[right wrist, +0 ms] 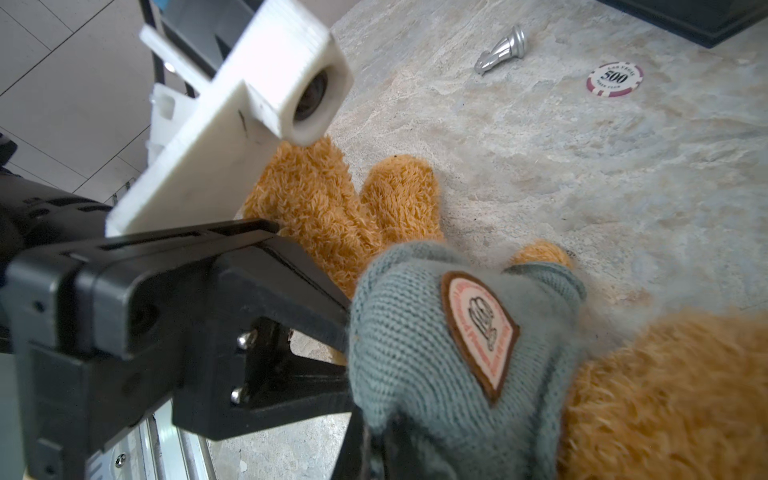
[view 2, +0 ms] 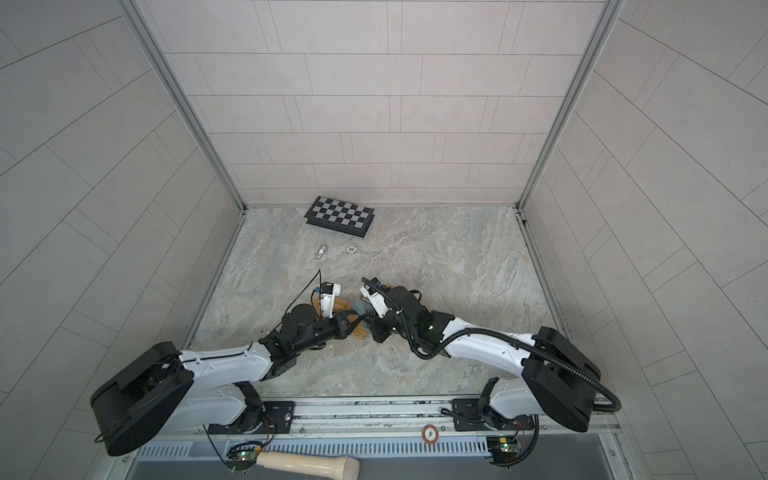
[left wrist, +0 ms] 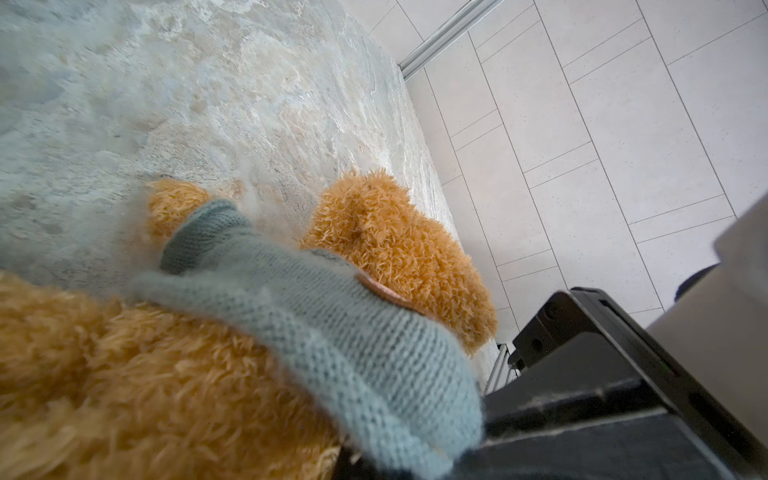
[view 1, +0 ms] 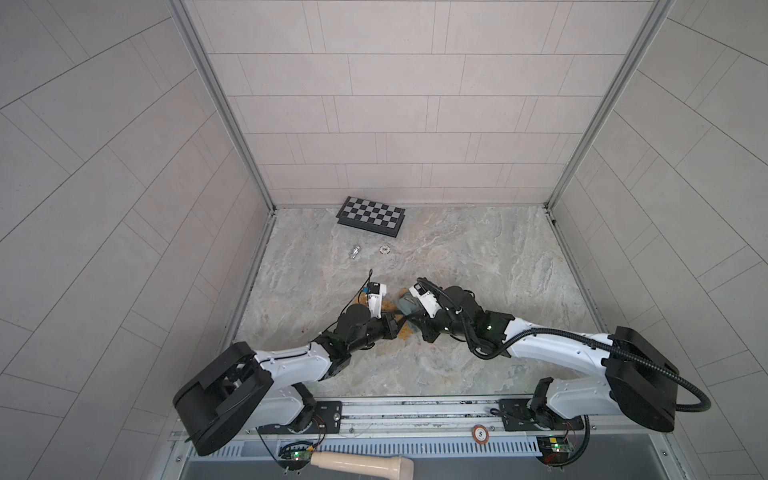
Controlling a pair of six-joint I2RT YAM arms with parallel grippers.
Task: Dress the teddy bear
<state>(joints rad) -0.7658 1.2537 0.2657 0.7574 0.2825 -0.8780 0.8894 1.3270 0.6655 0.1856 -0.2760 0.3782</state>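
The teddy bear (right wrist: 332, 208), golden-brown and shaggy, lies on the marbled table between my two arms. In both top views the arms cover most of it; only bits of fur (view 1: 390, 306) (view 2: 343, 306) show. A grey-blue knitted sweater (right wrist: 415, 365) with a tan patch (right wrist: 478, 332) sits bunched over the bear's body, with one paw (left wrist: 174, 203) poking out of a sleeve. My left gripper (left wrist: 386, 465) is shut on the sweater's (left wrist: 332, 332) hem. My right gripper (right wrist: 374, 457) is shut on the same hem, close beside the left one's black fingers (right wrist: 303, 282).
A folded chessboard (view 1: 371, 216) lies by the back wall. A silver chess piece (view 1: 354, 252) and a poker chip (view 1: 385, 249) lie in front of it. Another chip (view 1: 479, 434) sits on the front rail, and a beige wooden handle (view 1: 361, 461) lies below the rail.
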